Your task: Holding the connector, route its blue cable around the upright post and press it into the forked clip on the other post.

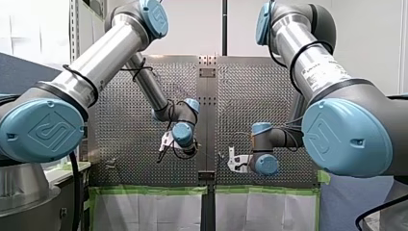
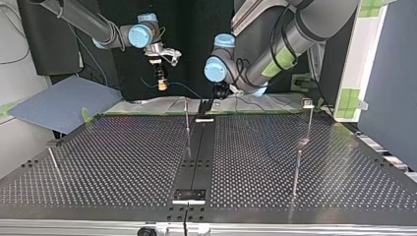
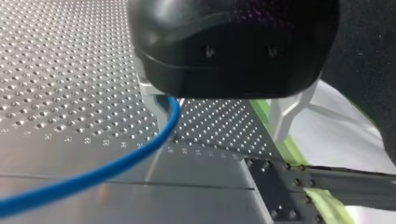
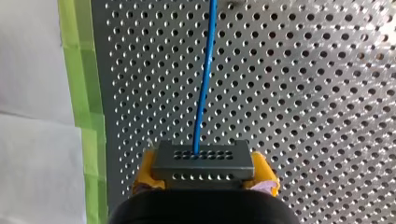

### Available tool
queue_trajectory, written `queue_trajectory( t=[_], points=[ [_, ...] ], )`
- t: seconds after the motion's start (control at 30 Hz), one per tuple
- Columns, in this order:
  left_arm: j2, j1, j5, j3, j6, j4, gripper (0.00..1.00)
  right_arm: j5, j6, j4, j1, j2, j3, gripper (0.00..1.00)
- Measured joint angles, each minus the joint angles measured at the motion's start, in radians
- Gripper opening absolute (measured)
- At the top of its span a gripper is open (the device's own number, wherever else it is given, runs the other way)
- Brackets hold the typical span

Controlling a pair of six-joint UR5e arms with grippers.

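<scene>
Grey connector [image 4: 203, 161] clenched in my right claw [image 4: 204, 173], blue cable [image 4: 204, 74] pointing straight ahead, my left claw [image 3: 219, 105] released.

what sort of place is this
Probably a robotics lab test bench: a perforated table with thin posts standing on it, green tape edging it, my right gripper holding a connector on a blue cable.

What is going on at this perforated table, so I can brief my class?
My right gripper, with yellow pads, is shut on the grey block-shaped connector, whose thin blue cable runs ahead over the perforated metal table. The cable reaches my black left gripper, which is open beside it. No cable shows at the forked clip on the thin metal post, so routing is not yet done.
</scene>
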Motion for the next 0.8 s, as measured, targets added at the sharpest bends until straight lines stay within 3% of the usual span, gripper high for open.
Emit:
queue_trajectory(
  t=[0.23, 0.4, 0.8],
  points=[
    [-0.007, -0.017, -0.021, 0.001, -0.020, -0.024, 1.00, -0.026, 0.001, -0.003, 0.002, 0.000, 0.000, 0.00],
    [-0.046, -0.031, -0.028, 0.017, -0.028, -0.047, 1.00, -0.051, 0.005, -0.010, 0.003, 0.000, 0.000, 0.00],
    [-0.081, -0.049, -0.001, 0.031, -0.094, 0.040, 1.00, -0.137, 0.032, -0.016, 0.004, 0.003, -0.015, 0.00]
  ],
)
